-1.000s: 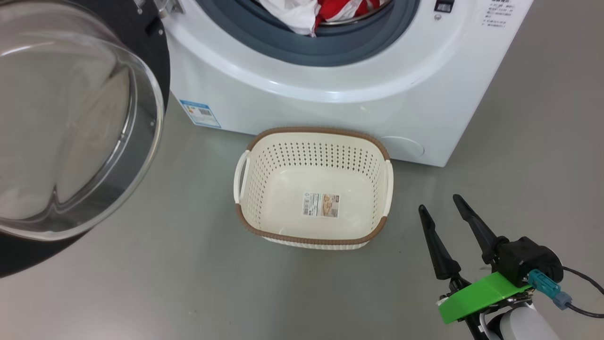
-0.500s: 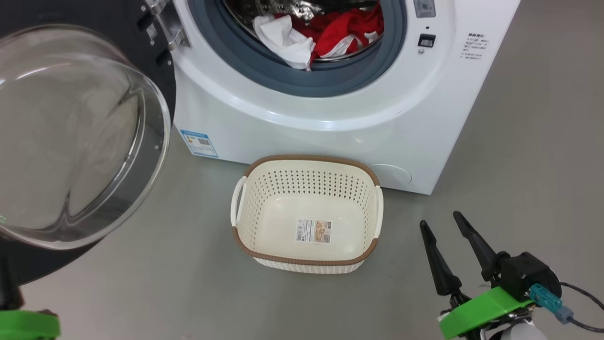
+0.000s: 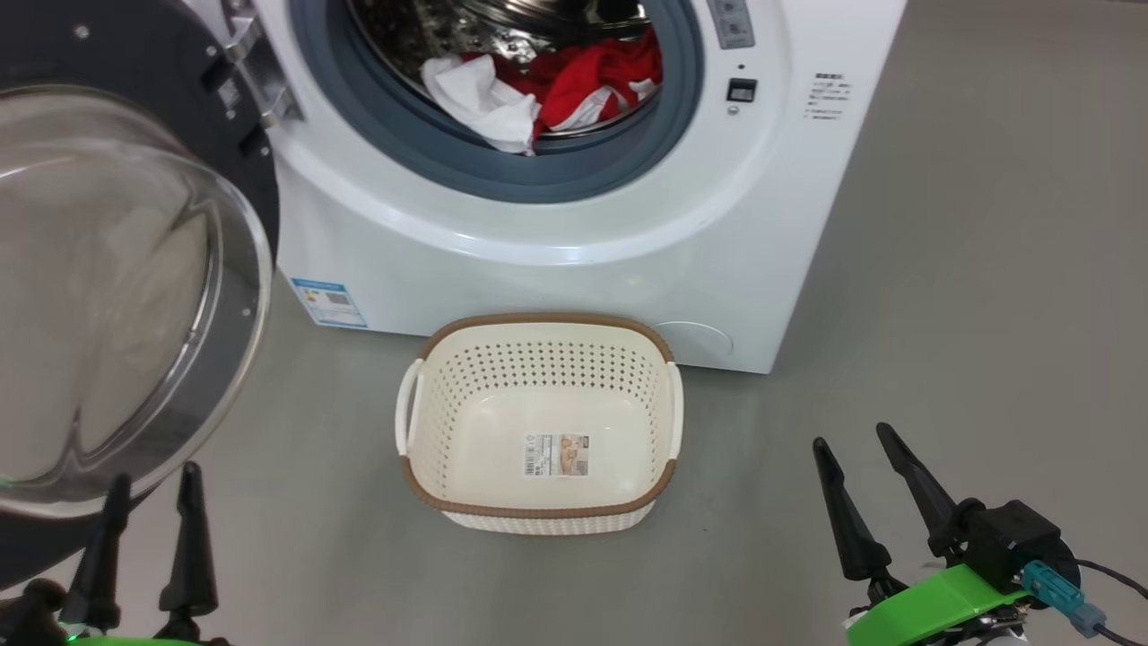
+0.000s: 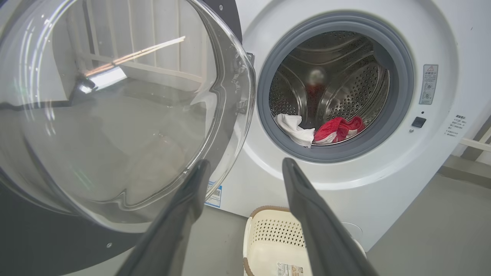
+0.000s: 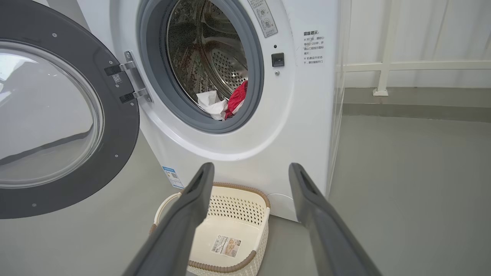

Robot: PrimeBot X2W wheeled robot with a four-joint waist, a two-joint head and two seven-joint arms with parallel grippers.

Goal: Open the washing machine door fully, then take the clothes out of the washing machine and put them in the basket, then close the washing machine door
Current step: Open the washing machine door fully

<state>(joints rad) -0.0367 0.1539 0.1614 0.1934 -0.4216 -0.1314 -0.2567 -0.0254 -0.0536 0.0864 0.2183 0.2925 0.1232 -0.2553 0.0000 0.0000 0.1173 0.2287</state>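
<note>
door: washing machine door stands wide open at left, glass bulge toward robot | clothes: red and white, at drum's front lip in washing machine | basket: mouth up, long axis along washer front, on floor | left hand: released, near door's lower edge | right hand: released, right of basket, apart

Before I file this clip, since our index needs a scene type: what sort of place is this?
Likely a laundry area, perhaps a test room: a washer with its door open, clothes inside, and a basket on a bare grey floor.
</note>
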